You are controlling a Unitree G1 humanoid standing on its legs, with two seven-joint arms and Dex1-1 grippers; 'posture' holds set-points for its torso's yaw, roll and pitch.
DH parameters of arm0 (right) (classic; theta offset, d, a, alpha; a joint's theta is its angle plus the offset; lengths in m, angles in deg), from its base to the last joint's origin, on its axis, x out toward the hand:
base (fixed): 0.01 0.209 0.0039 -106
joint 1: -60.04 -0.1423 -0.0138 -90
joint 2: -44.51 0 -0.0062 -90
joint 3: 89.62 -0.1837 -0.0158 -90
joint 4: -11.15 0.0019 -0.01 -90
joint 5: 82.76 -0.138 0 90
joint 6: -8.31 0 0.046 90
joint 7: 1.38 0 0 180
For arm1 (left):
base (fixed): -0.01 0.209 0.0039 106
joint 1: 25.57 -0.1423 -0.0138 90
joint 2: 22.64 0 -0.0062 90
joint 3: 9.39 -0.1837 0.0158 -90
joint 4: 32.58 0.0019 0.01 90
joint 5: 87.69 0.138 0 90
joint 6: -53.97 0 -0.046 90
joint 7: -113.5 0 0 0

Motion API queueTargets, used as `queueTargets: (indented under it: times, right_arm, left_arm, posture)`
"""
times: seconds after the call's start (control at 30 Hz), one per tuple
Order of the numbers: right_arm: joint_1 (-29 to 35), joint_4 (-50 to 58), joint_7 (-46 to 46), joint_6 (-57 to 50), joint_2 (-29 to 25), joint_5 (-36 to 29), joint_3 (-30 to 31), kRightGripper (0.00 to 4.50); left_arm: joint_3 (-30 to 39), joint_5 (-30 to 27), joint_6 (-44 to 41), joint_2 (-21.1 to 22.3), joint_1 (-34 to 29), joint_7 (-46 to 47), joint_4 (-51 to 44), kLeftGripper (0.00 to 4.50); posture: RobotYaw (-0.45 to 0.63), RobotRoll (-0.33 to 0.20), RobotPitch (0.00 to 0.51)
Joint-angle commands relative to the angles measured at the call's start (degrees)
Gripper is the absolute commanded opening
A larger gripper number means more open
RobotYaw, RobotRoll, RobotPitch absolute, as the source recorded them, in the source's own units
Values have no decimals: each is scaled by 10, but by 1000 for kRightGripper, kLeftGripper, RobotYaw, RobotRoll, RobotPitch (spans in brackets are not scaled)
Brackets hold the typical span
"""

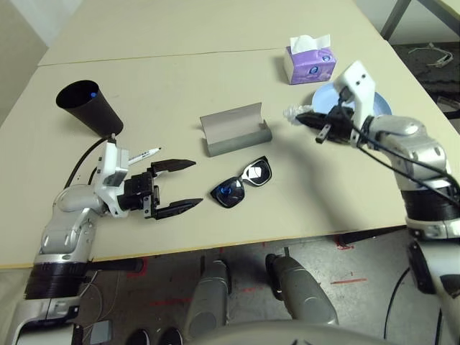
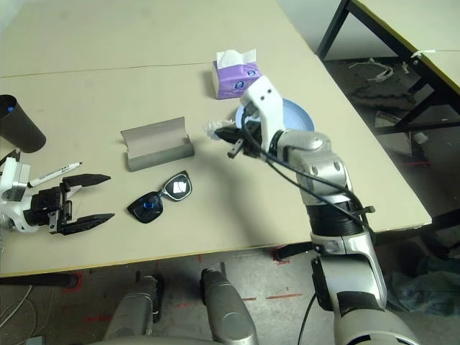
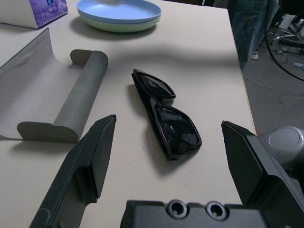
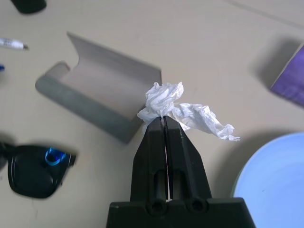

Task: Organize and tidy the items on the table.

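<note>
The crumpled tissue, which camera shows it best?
The right wrist view: the crumpled tissue sits close up, pinched in the shut right gripper. Both eye views show it as a small white scrap at the fingertips.

Beige table (image 1: 215,79) with glasses case (image 1: 233,129), sunglasses (image 1: 242,182), perhaps stacked plates (image 3: 118,14).

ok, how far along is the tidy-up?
Done: a blue-capped marker sits in the black cup. In hand: right claw is shut on the crumpled tissue, lifted off the table. Left: sunglasses beside the open case, a marker loose; left claw open, empty.
</note>
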Motion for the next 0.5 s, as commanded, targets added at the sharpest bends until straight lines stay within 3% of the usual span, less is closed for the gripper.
queueTargets:
  times: [0.03, 0.2, 0.4, 0.5]
  right_arm:
    - [-11, -26, 19, 16, -14, 16, -6, 38]
    - [-26, -141, 73, 109, -79, 143, 52, 38]
    - [-57, -177, 85, 117, -68, 145, 37, 38]
    - [-53, -152, 73, 89, -51, 120, 25, 669]
  left_arm:
    - [-10, 8, 5, -4, -3, -3, 5, 4500]
    - [-11, 8, 5, -7, -2, 0, 4, 4500]
    - [-10, 7, 6, -6, -8, 3, 0, 4500]
    - [-9, 7, 6, -5, -10, 5, 0, 4500]
  posture:
    - [-218, 0, 232]
    - [-213, 0, 231]
    - [-209, 0, 236]
    - [-209, 0, 236]
